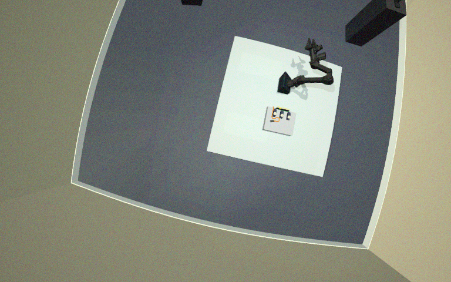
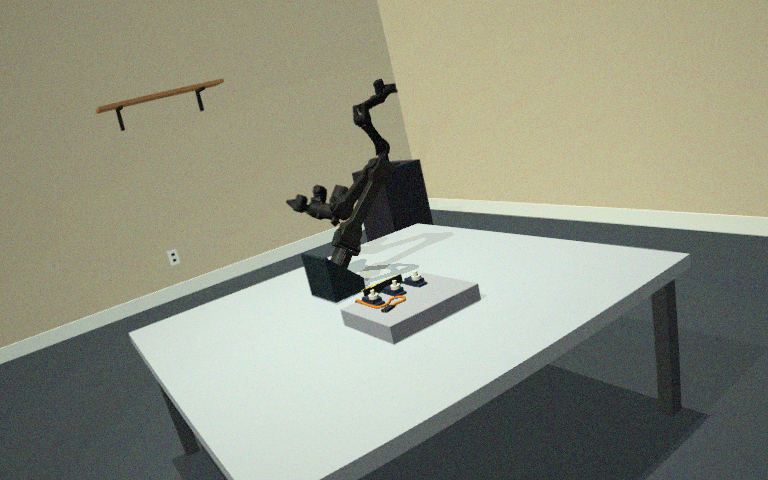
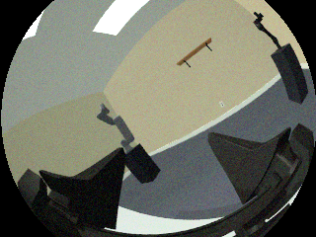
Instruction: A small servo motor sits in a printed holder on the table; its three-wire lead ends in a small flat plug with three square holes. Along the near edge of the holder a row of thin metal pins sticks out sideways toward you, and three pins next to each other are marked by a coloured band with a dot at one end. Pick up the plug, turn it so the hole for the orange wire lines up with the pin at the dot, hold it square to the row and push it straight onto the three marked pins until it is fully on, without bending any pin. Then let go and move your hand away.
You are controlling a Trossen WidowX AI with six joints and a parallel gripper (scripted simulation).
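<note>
The grey holder (image 1: 278, 128) (image 2: 419, 310) lies on the white table. Several small dark servos with white tops stand on it, among them one at its left end (image 1: 274, 113) (image 2: 372, 297). An orange lead (image 1: 278, 118) (image 2: 399, 297) curls over the holder to a small dark plug (image 1: 272, 121) (image 2: 388, 308), which lies on the holder's top. A dark strip with yellow and green (image 1: 283, 109) (image 2: 382, 283) runs along one edge; single pins and the dot are too small to tell. My gripper (image 1: 310, 39) (image 2: 289, 202) (image 3: 168, 145) is open and empty, raised away from the holder beyond the arm's base.
The arm's dark base block (image 1: 283, 83) (image 2: 331, 283) stands on the white table (image 1: 239, 133) (image 2: 237, 362) close to the holder's strip side. A tall dark pedestal (image 1: 369, 24) (image 2: 404, 192) (image 3: 290, 74) stands off the table. The wrist view shows walls and floor, not the plug.
</note>
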